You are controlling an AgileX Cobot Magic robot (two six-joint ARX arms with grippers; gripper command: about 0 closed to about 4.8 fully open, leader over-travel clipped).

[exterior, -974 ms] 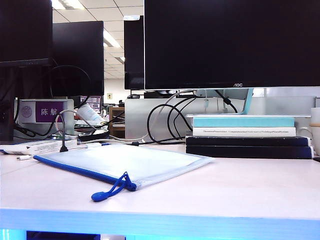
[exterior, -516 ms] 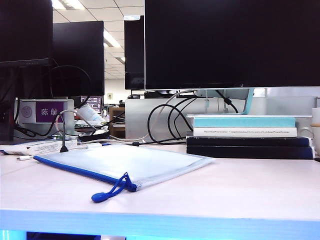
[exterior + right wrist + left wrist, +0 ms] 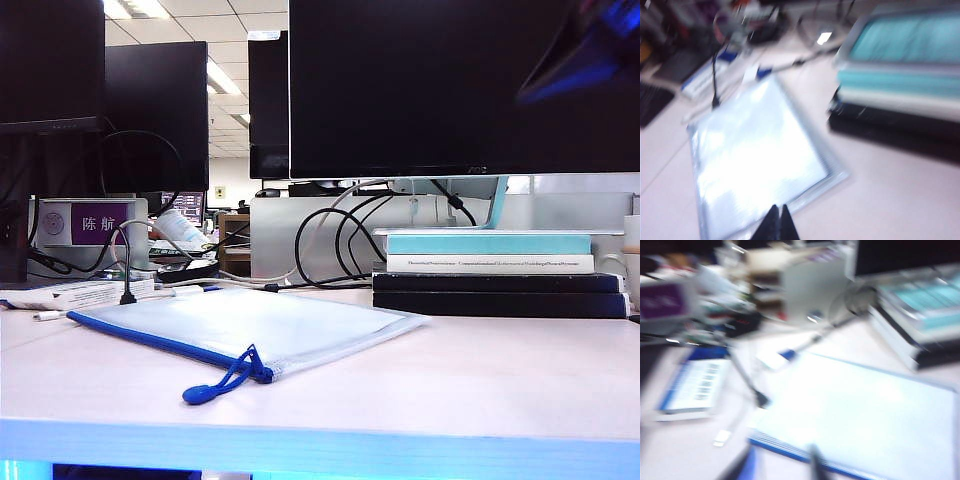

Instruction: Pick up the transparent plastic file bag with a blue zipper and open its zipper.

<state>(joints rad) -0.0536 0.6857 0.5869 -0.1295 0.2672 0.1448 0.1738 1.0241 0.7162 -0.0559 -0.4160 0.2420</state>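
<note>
Ext view: transparent plastic file bag (image 3: 255, 325) lies flat on the table (image 3: 480, 380), blue zipper (image 3: 165, 343) on its near edge w/ cord pull (image 3: 215, 383) at the front, beside a stack of books (image 3: 495, 270); only a blurred dark arm bit top right. Left wrist cam, heavy blur: left gripper (image 3: 780, 467) above the bag's zipper edge, fingers apart w/ nothing between. Right wrist cam: right gripper (image 3: 776, 225) over the bag's other edge, fingertips pinched together, empty.
</note>
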